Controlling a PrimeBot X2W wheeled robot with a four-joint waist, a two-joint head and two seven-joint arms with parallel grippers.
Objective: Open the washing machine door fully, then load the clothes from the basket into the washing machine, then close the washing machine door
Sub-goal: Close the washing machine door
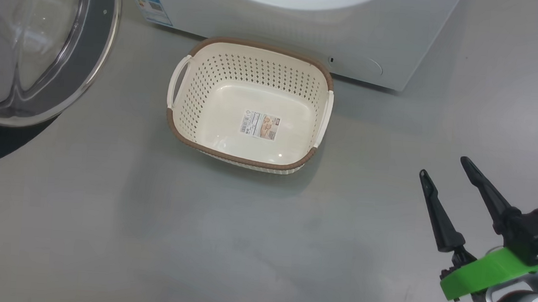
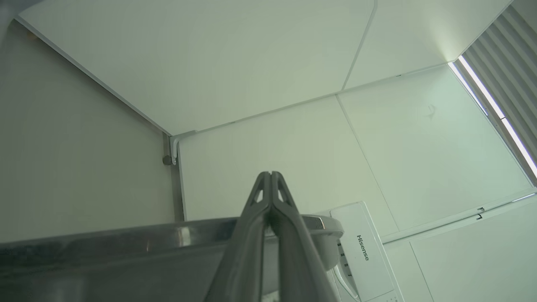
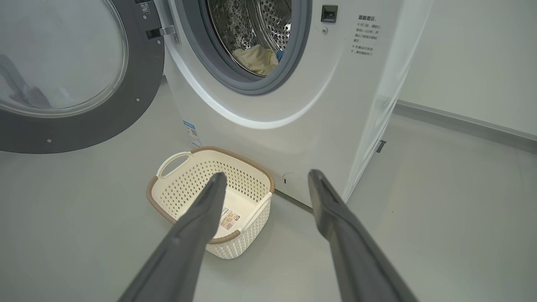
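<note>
— Grey floor (image 1: 150, 218) in front of a white machine. How far along is the job?

— Most of the way, I'd judge. The washing machine door (image 3: 63, 71) stands swung wide on your left. The basket (image 1: 237, 68) is bare down to the label (image 1: 260, 125) on its bottom. The clothes (image 3: 256, 58) lie in a pale yellow heap inside the drum (image 3: 251, 21), low behind the grey gasket (image 3: 304, 42). Opening and loading look done, and only the closing is left.

— Which way does the door face?

— Its inner side, the bulging glass (image 1: 26, 34), looks out into the room. Its hinge (image 3: 165, 31) sits beside the opening of the washing machine (image 3: 293, 126).

— And the basket?

— Upright, mouth up, on the floor just before the foot of the machine's front. Its long axis runs along that front, with a white handle (image 1: 178, 80) at each short end.

— The hands?

— Your right hand (image 1: 444, 167) hovers above the floor to the basket's right, fingers apart and empty. Your left hand (image 2: 270, 176) points nearly level, tipped a little upward, fingers pressed together on nothing.
</note>
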